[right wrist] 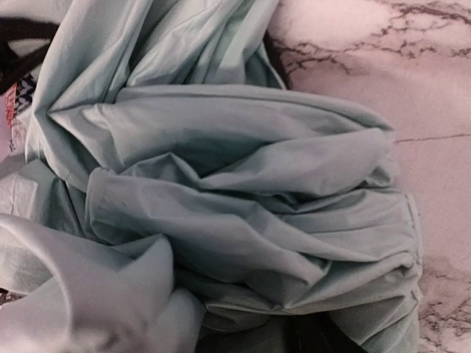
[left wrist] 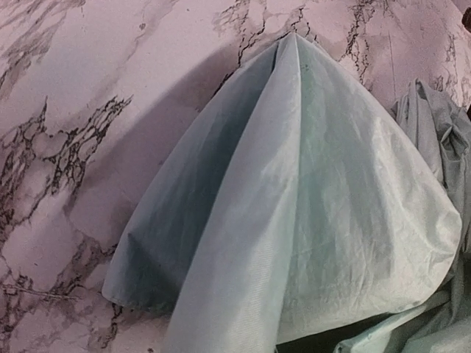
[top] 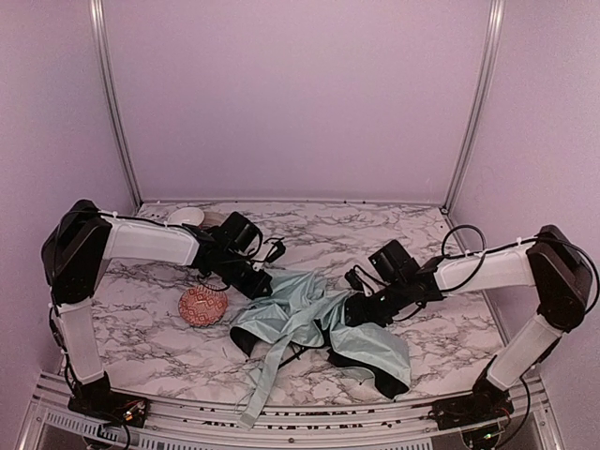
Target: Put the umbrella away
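On my screens the umbrella [top: 309,323] reads pale mint green outside, with black lining showing in its folds. The table [top: 375,234] is white marble veined in dark grey. I see a patterned bowl [top: 202,307], orange-red with a fine pale lattice, and a plain white bowl [top: 187,217]. The left arm [top: 150,242] and right arm [top: 487,270] are white with black joints. The walls [top: 300,94] look lilac.

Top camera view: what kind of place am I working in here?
Probably a lab robot test cell, not a home: plain lilac wall panels between aluminium frame posts, a marble-patterned tabletop, and the left arm and right arm bolted at its near edge.
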